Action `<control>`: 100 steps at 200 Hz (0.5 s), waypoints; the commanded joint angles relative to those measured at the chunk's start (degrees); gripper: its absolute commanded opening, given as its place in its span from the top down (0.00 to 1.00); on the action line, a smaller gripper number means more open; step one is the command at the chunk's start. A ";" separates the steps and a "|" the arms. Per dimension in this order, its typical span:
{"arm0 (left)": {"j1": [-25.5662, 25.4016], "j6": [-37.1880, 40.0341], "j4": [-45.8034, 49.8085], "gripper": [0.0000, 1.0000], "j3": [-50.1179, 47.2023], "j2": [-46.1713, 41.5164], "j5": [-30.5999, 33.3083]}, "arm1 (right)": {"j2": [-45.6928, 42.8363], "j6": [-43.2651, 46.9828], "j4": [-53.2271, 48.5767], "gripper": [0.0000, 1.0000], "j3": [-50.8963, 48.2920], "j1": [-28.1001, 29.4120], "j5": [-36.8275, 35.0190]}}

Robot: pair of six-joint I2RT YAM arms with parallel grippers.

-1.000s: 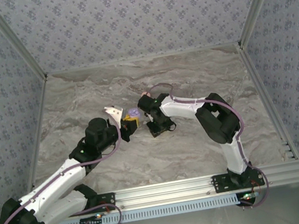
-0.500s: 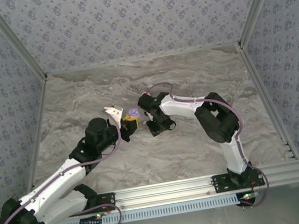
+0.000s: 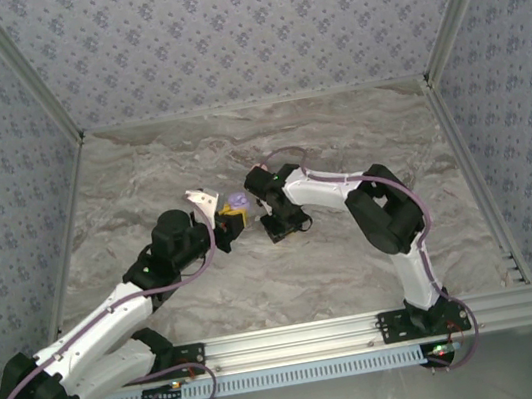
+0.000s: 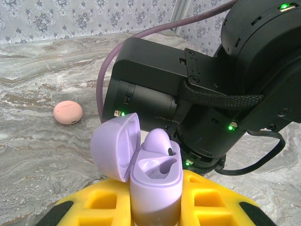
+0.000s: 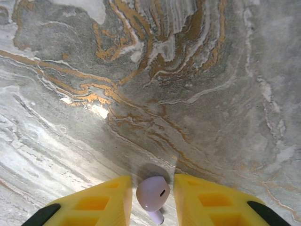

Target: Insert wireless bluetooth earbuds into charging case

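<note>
In the top view, the left gripper point(image 3: 234, 216) sits at the centre of the grey-veined marble tabletop point(image 3: 131, 180), clamped on a small lilac plastic charging case point(image 3: 237, 202). The right gripper point(image 3: 278, 226) points down at the table just right of it. In the left wrist view, the yellow padded fingers at the bottom edge pinch the case's body. Its round lid hangs open to the left, one pale lilac earbud point(image 4: 157, 140) sits in the far socket, and the near socket is empty. A salmon-pink round disc point(image 4: 67, 112) lies on the table at middle left, well apart. In the right wrist view, the yellow fingers at the bottom centre are closing on a second pale lilac earbud point(image 5: 153, 192), stem down, over bare marble. The fingers are about to grip a rounded shell, so the bud could twist or pop free during the carry. If the stem arrives misaligned with the empty socket, it may jam on the rim. It could also knock the case lid, or push the case askew in the left fingers.
</note>
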State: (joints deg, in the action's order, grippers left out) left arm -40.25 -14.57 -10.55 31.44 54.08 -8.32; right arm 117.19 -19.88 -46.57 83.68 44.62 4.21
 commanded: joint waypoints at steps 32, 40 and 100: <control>-0.18 0.15 -1.65 0.80 1.44 -0.65 -0.54 | 3.58 -1.15 -1.46 0.73 -0.21 1.47 -2.86; -0.20 0.10 -1.66 0.80 1.35 -0.65 -0.52 | 3.50 -1.40 -1.35 0.74 -0.55 1.38 -2.98; -0.24 0.14 -1.41 0.80 1.26 -0.80 -0.55 | -0.37 -4.53 1.64 0.77 -5.32 -2.82 -1.93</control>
State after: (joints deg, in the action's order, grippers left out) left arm -40.25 -14.57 -10.55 31.44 54.08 -8.32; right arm 116.42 -21.91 -45.52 82.32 44.31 2.81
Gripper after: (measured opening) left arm 0.206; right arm 0.231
